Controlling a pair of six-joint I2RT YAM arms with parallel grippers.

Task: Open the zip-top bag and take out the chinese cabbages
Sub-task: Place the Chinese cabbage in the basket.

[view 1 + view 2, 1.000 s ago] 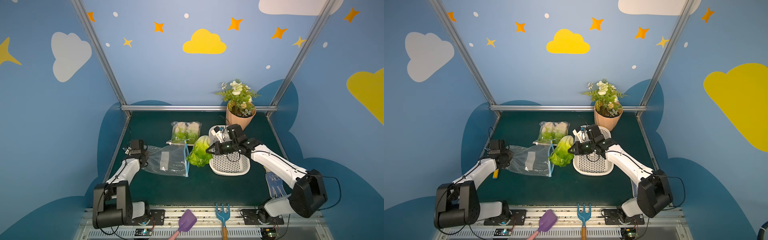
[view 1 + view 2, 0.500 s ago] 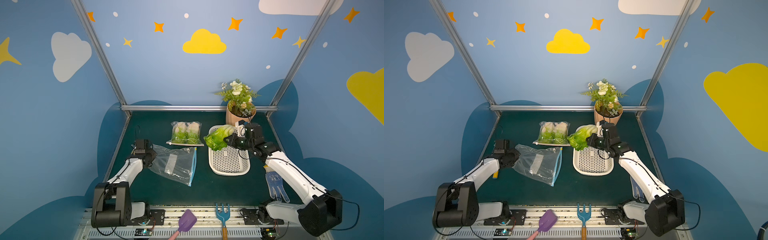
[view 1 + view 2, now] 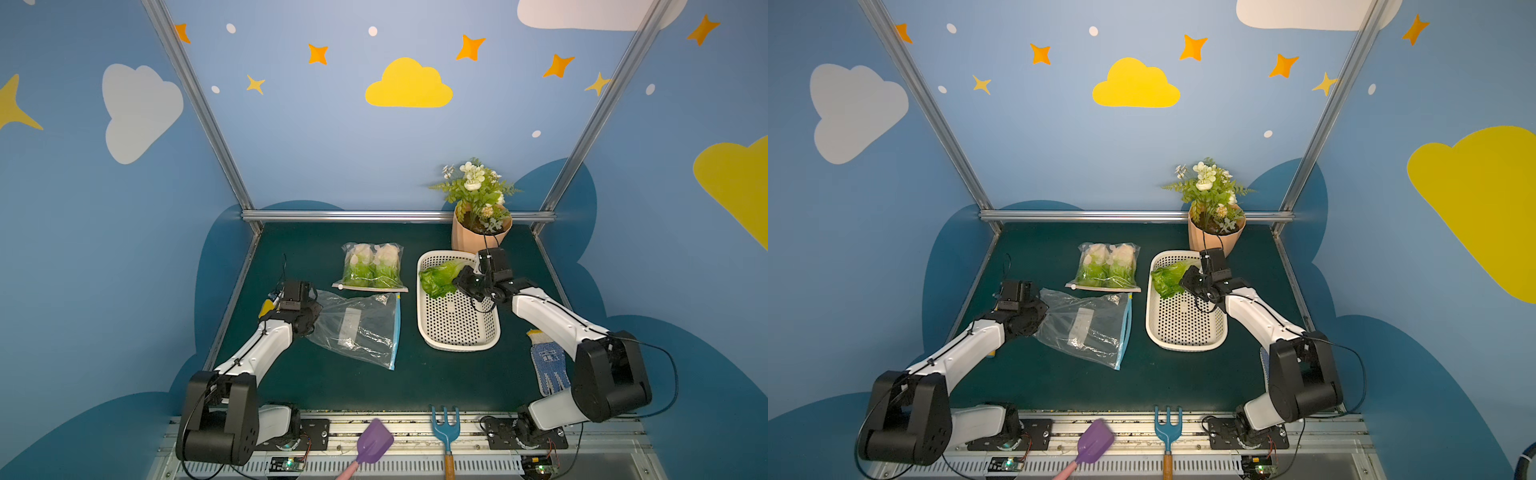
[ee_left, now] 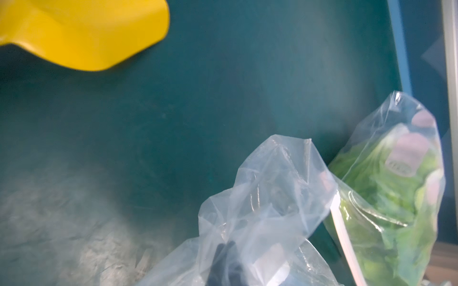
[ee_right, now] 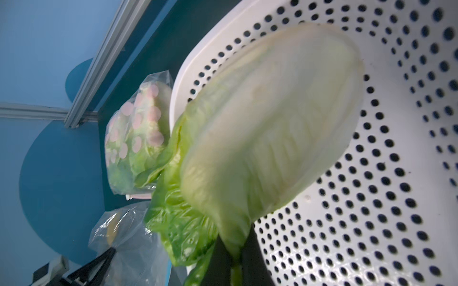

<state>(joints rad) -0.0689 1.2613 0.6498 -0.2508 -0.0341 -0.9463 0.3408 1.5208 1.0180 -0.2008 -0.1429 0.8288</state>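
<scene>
A clear zip-top bag (image 3: 353,328) (image 3: 1088,326) with a blue zip edge lies flat and empty at the left of the mat. My left gripper (image 3: 313,309) (image 4: 230,262) is shut on its crumpled corner. My right gripper (image 3: 459,282) (image 5: 236,262) is shut on a leaf of one chinese cabbage (image 3: 438,276) (image 5: 267,128). That head hangs low over the far end of the white perforated basket (image 3: 457,347) (image 5: 384,198). Two more chinese cabbages sit in a second, closed bag (image 3: 372,266) (image 4: 391,198) behind the empty one.
A potted plant with white flowers (image 3: 478,232) stands behind the basket. A blue-and-white glove (image 3: 548,365) lies under the right arm. A yellow object (image 3: 266,307) sits by the left gripper. A purple shovel (image 3: 372,444) and a blue rake (image 3: 445,432) rest at the front edge.
My right gripper carried the cabbage from the bag's mouth, up and right, then down over the basket's far end. The left gripper kept its hold, and the bag shifted and flattened.
</scene>
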